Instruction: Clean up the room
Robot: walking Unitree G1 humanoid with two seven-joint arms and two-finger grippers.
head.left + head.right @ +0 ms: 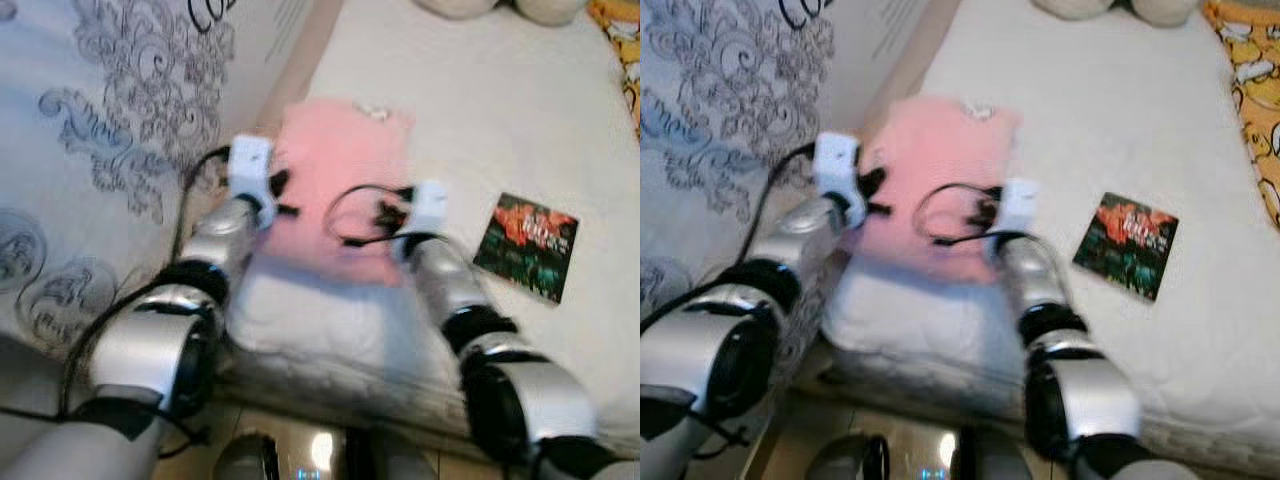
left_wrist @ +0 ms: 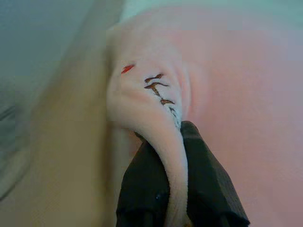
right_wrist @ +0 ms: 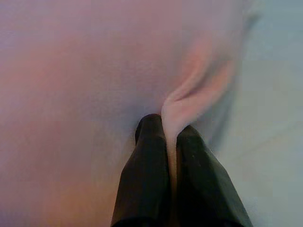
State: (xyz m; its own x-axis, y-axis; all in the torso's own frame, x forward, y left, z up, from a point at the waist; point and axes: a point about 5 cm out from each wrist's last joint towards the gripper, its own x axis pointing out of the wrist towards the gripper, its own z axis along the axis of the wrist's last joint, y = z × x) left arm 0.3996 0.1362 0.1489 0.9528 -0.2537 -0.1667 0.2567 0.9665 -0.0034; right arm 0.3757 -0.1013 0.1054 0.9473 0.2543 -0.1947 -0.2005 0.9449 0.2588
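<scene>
Both arms are reaching over the bed (image 1: 520,130), left end effector (image 2: 176,142) and right end effector (image 3: 171,135) each pinching a near corner of the pink pillow (image 1: 340,180), probably for picking it up.

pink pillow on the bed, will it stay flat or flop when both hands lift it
Pink pillow will likely stay flat: it bunches into soft folds only where the left hand and right hand pinch it. Probably light, holding its shape between them. It looks fuzzy, so unlikely to slip.
</scene>
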